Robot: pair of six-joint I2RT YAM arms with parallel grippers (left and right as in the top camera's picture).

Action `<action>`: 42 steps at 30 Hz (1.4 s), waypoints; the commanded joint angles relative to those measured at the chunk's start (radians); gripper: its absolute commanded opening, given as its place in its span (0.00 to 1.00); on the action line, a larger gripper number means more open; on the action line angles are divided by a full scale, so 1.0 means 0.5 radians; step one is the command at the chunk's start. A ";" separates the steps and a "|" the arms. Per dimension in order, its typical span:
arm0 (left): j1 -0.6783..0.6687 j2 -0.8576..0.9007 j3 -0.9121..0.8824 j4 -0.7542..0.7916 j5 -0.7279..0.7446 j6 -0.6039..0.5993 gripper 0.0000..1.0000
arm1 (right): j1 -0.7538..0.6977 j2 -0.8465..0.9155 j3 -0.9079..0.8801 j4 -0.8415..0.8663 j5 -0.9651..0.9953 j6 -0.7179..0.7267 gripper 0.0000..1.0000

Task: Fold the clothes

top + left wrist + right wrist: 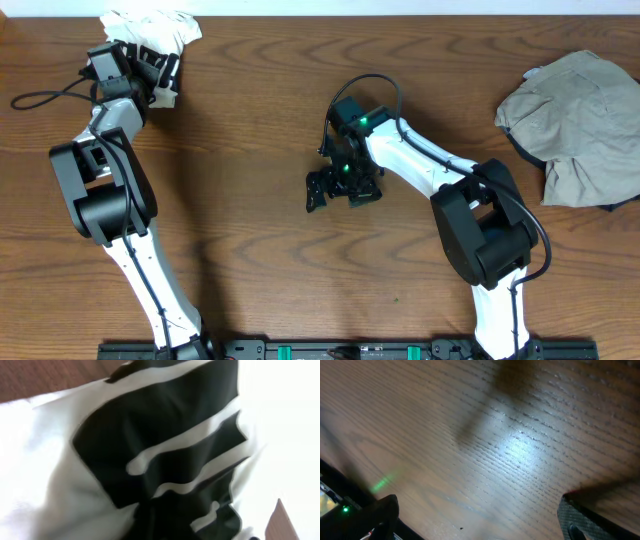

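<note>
The white T-shirt [152, 28] with black lettering lies bunched at the table's far left corner. My left gripper [162, 74] is pressed into its near edge. In the left wrist view the T-shirt [160, 435] fills the frame, and its black print hides the fingers, so their state does not show. A grey-beige shirt [580, 120] lies crumpled at the far right, with a dark garment [523, 150] peeking from under it. My right gripper [343, 192] hovers low over bare wood at the table's middle, open, with nothing between its fingers [590, 520].
The wooden table [250, 150] runs between the two heaps. A black cable [45, 98] trails from the left arm at the far left edge. Both arm bases stand on the rail [330, 350] along the near edge.
</note>
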 commanded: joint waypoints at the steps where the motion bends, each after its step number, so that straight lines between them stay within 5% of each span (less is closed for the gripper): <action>1: -0.019 0.102 -0.021 -0.042 0.125 -0.026 0.24 | 0.017 0.021 -0.024 -0.018 -0.008 -0.036 0.99; 7: 0.043 0.058 0.009 -0.043 0.455 -0.018 0.38 | 0.017 0.021 -0.024 -0.047 -0.007 -0.029 0.99; 13: 0.110 -0.139 0.020 -0.037 0.704 0.142 0.63 | 0.017 0.021 -0.024 -0.063 -0.007 -0.024 0.99; 22: 0.126 -0.732 0.020 -0.156 1.151 0.224 0.78 | -0.058 0.002 -0.018 -0.107 0.038 0.019 0.99; 28: 0.128 -1.237 0.020 -0.711 1.437 0.404 0.81 | -0.201 -0.181 -0.018 -0.230 0.021 0.055 0.99; 35: 0.127 -1.803 0.020 -1.565 1.438 0.599 0.81 | -0.265 -0.639 -0.018 -0.387 0.079 0.031 0.99; 42: 0.128 -2.286 0.020 -2.298 1.438 1.132 0.81 | -0.256 -1.186 -0.018 -0.641 0.299 0.031 0.99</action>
